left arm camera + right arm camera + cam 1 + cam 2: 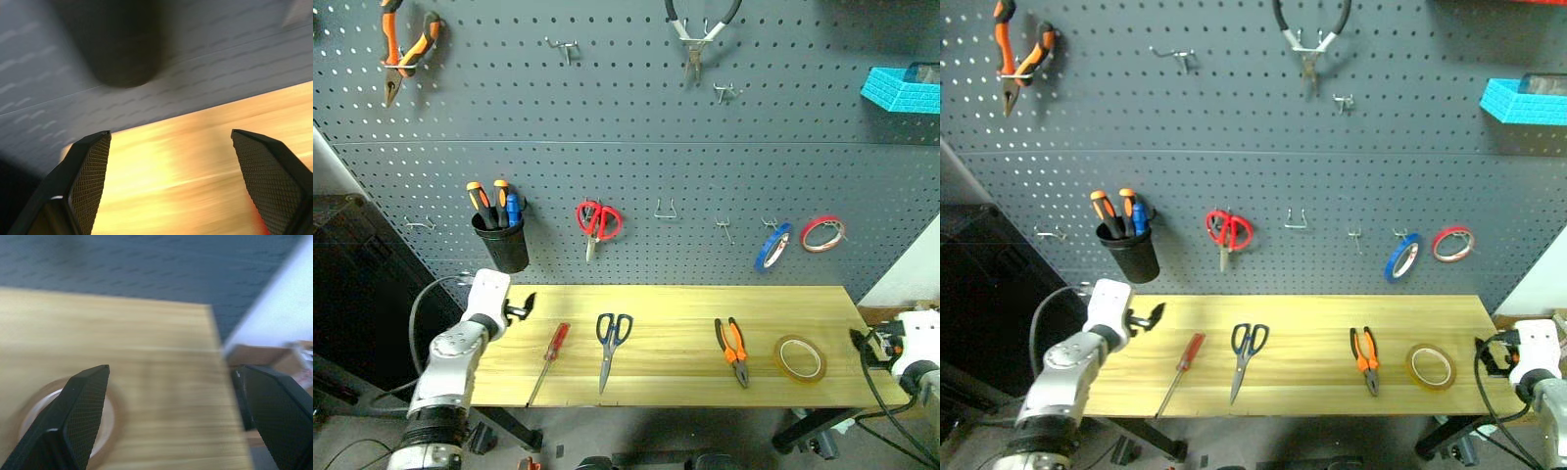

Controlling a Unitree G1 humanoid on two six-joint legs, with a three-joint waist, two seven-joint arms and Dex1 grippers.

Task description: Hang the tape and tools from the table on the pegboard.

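Just tape (800,358) beside open right hand (858,341).

wall: white strip (915,274) | floor: grey, possibly concrete (646,431)

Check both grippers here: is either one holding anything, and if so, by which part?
Nothing is held. The left gripper and the right gripper both stand open with nothing between their fingers; the tape lies flat on the table.
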